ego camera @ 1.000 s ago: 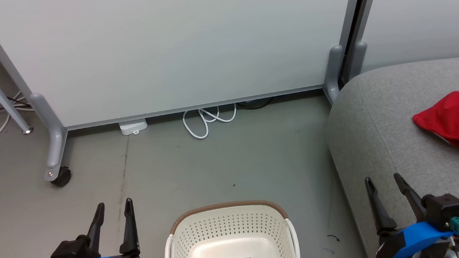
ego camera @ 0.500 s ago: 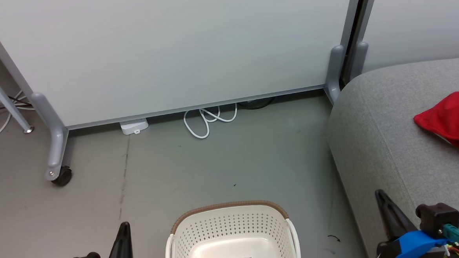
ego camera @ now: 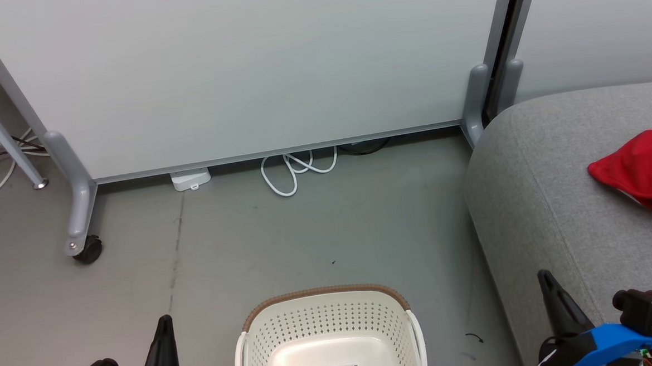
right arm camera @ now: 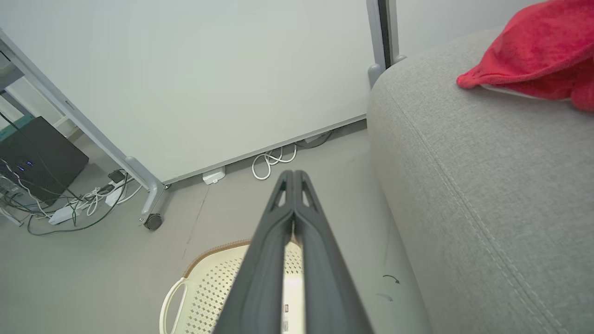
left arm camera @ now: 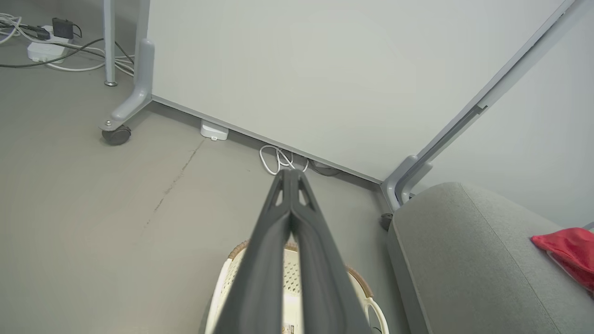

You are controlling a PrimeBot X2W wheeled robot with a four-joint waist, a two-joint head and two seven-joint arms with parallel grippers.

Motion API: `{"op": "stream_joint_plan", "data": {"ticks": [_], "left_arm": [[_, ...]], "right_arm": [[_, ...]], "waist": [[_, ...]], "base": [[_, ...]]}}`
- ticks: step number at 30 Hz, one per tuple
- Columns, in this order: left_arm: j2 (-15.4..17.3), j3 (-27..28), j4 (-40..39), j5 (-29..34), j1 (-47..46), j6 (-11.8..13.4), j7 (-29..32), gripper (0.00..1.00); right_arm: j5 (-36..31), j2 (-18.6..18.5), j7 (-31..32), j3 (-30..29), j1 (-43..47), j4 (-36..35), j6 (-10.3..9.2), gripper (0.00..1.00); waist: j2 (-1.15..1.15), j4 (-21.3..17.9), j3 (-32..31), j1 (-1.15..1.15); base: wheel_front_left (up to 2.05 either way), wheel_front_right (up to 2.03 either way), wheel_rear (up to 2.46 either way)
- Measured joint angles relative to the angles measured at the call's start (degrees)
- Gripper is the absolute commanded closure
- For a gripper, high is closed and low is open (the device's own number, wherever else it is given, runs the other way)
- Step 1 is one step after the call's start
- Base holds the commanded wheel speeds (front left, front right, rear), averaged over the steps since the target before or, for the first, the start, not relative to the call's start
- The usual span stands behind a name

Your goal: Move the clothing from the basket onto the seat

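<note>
The cream basket (ego camera: 328, 322) with its brown rim stands on the floor at the bottom centre; its inside holds just a label. Red clothing (ego camera: 643, 174) lies on the grey seat (ego camera: 533, 194) at the right edge. My left gripper (ego camera: 164, 325) is low at the bottom left, shut on nothing, to the basket's left. My right gripper (ego camera: 548, 283) is low at the bottom right over the seat's front corner, shut and holding nothing. The wrist views show each pair of fingers (left arm camera: 290, 178) (right arm camera: 293, 178) pressed together above the basket (left arm camera: 362, 283) (right arm camera: 204, 278), with the clothing (right arm camera: 529, 60) on the seat (right arm camera: 464, 162).
A white partition panel (ego camera: 242, 70) on grey wheeled feet (ego camera: 84, 248) stands behind the floor area. A white cable (ego camera: 292, 171) and a power strip (ego camera: 191, 180) lie at its base. More cables and a dark box (right arm camera: 37, 157) sit to the far left.
Both grippers went from open to shut and dropped lower towards the bottom edge of the head view. The basket and the clothing stayed where they were.
</note>
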Motion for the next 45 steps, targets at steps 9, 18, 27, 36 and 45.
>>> {"op": "stream_joint_plan", "data": {"ticks": [9,18,27,36,45], "left_arm": [[-0.21,1.3,-1.21,-8.54,-0.78,0.0,2.38,1.0],[-0.42,2.15,-2.24,-15.51,-1.59,0.0,4.33,1.0],[-0.55,3.22,-3.18,-21.82,-2.48,0.0,6.16,1.0],[-0.69,3.9,-3.99,-27.62,-3.05,0.0,7.82,1.0],[-0.85,4.88,-4.81,-33.44,-3.83,0.0,9.4,1.0]], "right_arm": [[10.0,0.0,0.92,-0.23,-0.55,0.11,0.0,1.0],[18.07,0.0,1.6,-0.51,-1.35,0.25,0.0,1.0],[25.37,-0.01,2.38,-0.77,-1.96,0.45,0.0,1.0],[32.1,-0.01,3.04,-1.0,-2.68,0.6,0.0,1.0],[38.94,-0.03,3.76,-1.24,-3.39,0.75,0.0,1.0]], "waist": [[0.0,-0.05,0.02,0.0],[0.0,-0.09,0.04,0.0],[0.0,-0.12,0.06,0.0],[0.0,-0.16,0.08,0.0],[0.0,-0.2,0.1,0.0]], "base": [[0.0,0.0,0.0],[0.0,0.0,0.0],[0.0,0.0,0.0],[0.0,0.0,0.0],[0.0,0.0,0.0]]}}
